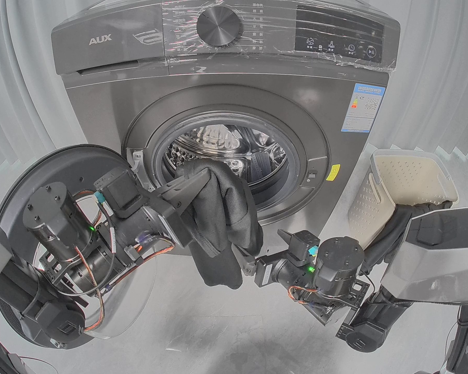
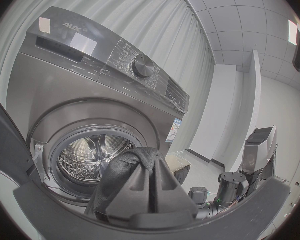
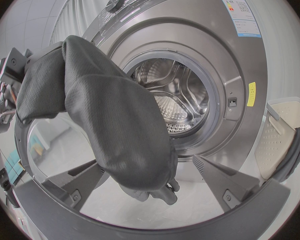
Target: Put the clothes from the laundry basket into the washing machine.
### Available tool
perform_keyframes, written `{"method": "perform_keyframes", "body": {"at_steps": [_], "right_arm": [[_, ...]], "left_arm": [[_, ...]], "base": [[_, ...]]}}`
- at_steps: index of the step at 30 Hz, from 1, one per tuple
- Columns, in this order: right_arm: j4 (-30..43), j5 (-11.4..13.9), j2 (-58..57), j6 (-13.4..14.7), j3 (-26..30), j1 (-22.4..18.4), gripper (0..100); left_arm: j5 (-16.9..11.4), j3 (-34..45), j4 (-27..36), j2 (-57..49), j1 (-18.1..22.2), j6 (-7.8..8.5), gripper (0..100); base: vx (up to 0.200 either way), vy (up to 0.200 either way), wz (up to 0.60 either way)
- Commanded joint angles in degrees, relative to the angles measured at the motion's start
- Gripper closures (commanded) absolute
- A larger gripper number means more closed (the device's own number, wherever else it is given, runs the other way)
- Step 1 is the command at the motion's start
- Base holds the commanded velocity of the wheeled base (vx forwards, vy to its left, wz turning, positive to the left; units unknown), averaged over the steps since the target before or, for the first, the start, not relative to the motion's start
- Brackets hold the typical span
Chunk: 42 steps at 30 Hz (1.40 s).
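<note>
The black garment (image 1: 223, 219) hangs at the washing machine (image 1: 317, 125) mouth, its top outside the drum (image 1: 229, 141), pinched in the left gripper (image 1: 205, 175); the left wrist view shows those jaws closed on a fold. In the right wrist view the right gripper (image 1: 247, 265) has its jaws apart under the hanging end. A dark cloth (image 1: 395, 229) spills over the laundry basket (image 1: 411, 177) rim

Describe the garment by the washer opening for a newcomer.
Find the grey washing machine, door open. At its drum opening, the left gripper holds up a black garment. The other dark cloth hangs over the cream basket instead.
</note>
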Motion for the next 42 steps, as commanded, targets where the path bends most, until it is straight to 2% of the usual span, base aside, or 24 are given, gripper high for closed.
{"method": "perform_keyframes", "body": {"at_steps": [1,14,24,25,31,42], "right_arm": [[-0.1,-0.1,0.45,0.0,-1.26,-0.19,100],[-1.16,-0.01,-2.37,0.26,-0.03,1.74,100],[-1.25,0.16,-10.98,0.61,5.77,3.15,100],[-1.25,0.52,-11.51,0.7,6.04,3.15,100],[-1.33,0.96,-12.21,0.7,5.51,3.23,100],[-2.21,0.87,-12.12,0.7,3.4,3.32,100]], "left_arm": [[-0.06,0.09,-0.01,-0.02,-0.14,-0.04,100],[-0.06,0.26,-0.1,0.86,0.3,-0.13,100],[0.12,0.09,-0.01,3.49,2.85,-0.13,100],[0.12,-0.27,-0.01,3.58,2.94,-0.31,0],[0.12,-0.62,-0.01,4.55,3.9,-1.18,0],[0.12,0.26,-0.01,6.04,3.9,-1.01,0]], "base": [[0.0,0.0,0.0],[0.0,0.0,0.0],[0.0,0.0,0.0],[0.0,0.0,0.0],[0.0,0.0,0.0],[0.0,0.0,0.0]]}}
